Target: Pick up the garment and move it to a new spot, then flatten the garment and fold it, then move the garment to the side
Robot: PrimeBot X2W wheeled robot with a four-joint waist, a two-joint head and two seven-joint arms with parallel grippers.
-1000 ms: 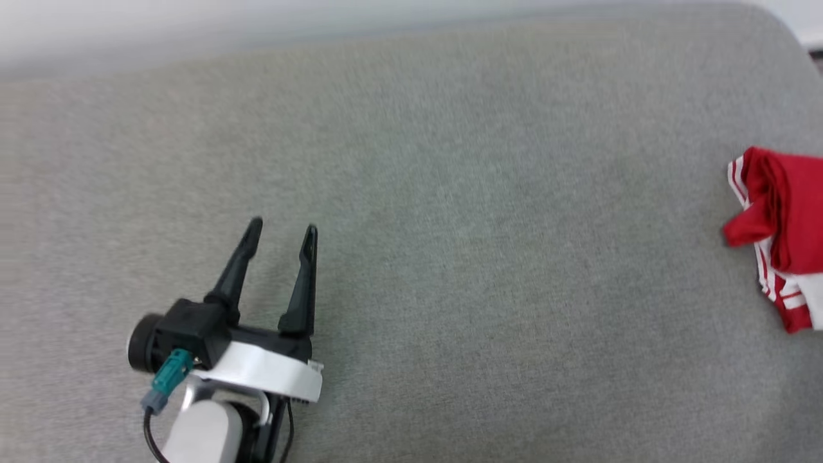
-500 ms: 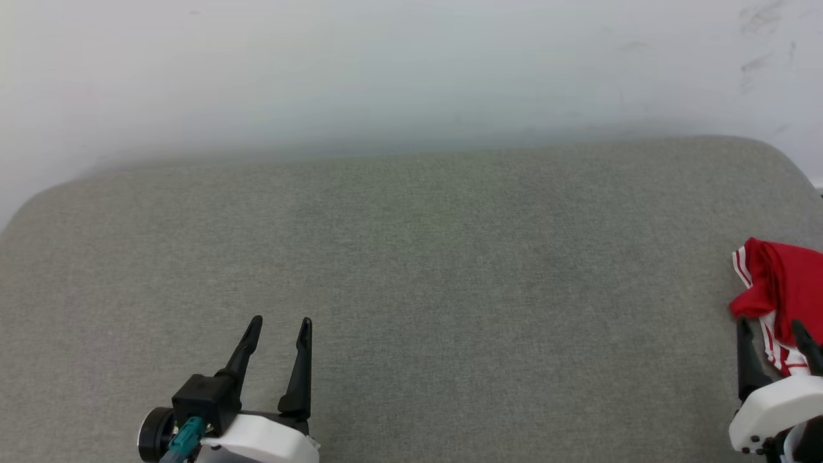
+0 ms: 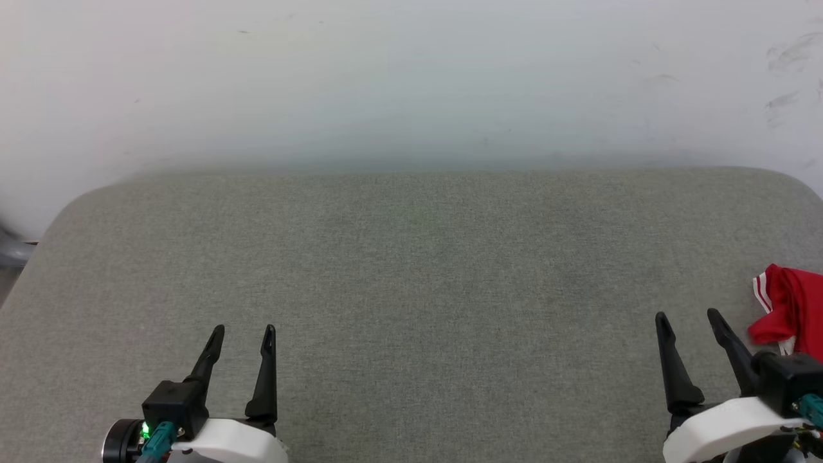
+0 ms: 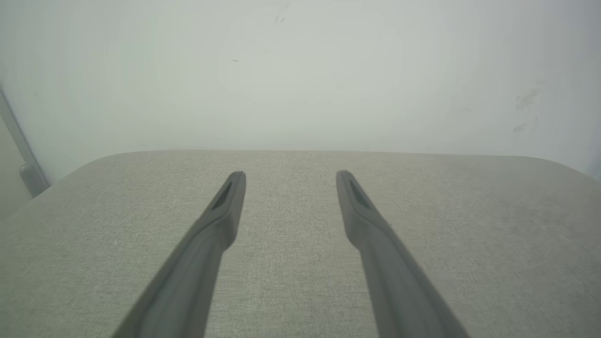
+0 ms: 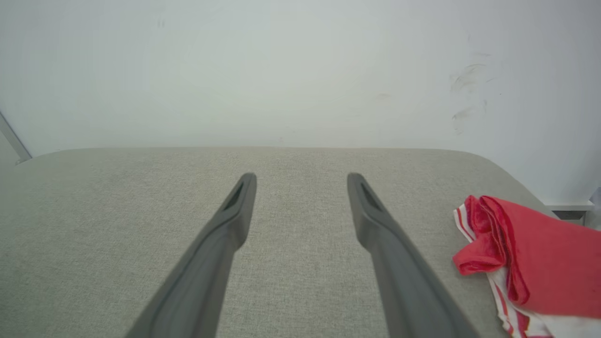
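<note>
Our left gripper (image 3: 244,329) and right gripper (image 3: 687,315) gape wide, empty. The right wrist shows us striped trim under the garment (image 5: 530,267).

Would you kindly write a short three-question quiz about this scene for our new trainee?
1. True or false: the garment lies spread flat at the centre of the grey surface.
2. The right gripper has its jaws: A) shut on the garment; B) open, holding nothing; C) pressing the garment flat.
3. Which is nearer the garment: the left gripper or the right gripper?
Key: 1 false; 2 B; 3 the right gripper.
</note>
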